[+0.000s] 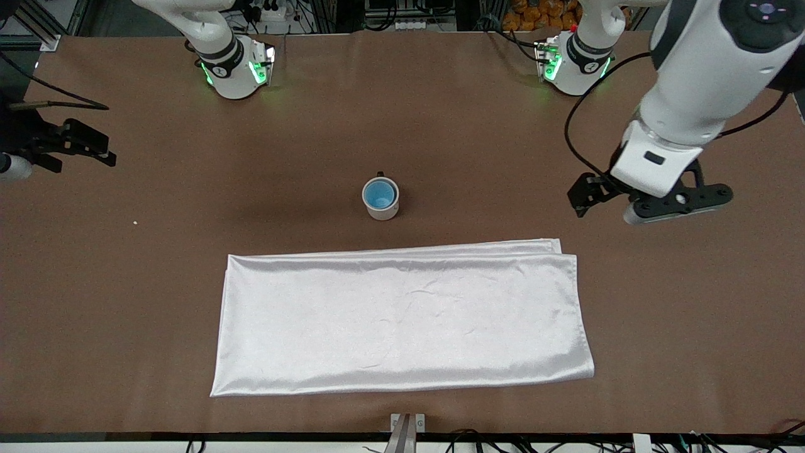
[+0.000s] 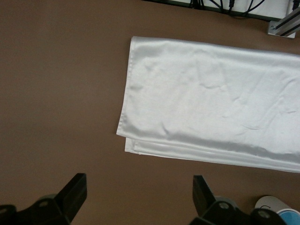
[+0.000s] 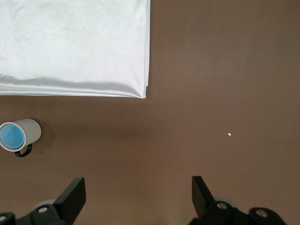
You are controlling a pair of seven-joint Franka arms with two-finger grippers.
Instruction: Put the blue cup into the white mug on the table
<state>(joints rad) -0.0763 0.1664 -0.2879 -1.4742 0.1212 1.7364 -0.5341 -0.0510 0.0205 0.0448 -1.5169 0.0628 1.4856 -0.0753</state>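
Mug is the landmark here: the white mug stands upright on the bare brown table, about midway between the two arms' ends, with its dark handle turned toward the robots' bases. Inside the white mug sits the blue cup, its blue interior showing within the mug's rim; no finger touches either one.

A folded white satin cloth lies flat on the table, nearer to the front camera than the white mug and a little apart from it.

The left gripper hangs over bare table toward the left arm's end, well apart from the white mug. In the left wrist view its fingers stand wide apart with nothing between them, and the white mug shows only at the picture's edge, outside the gap.

The right gripper waits over the table at the right arm's end, also well apart from the white mug. In the right wrist view its fingers are spread and empty; the white mug with the blue cup in it lies off to the side, clear of the fingers. A tiny white speck rests on the table.
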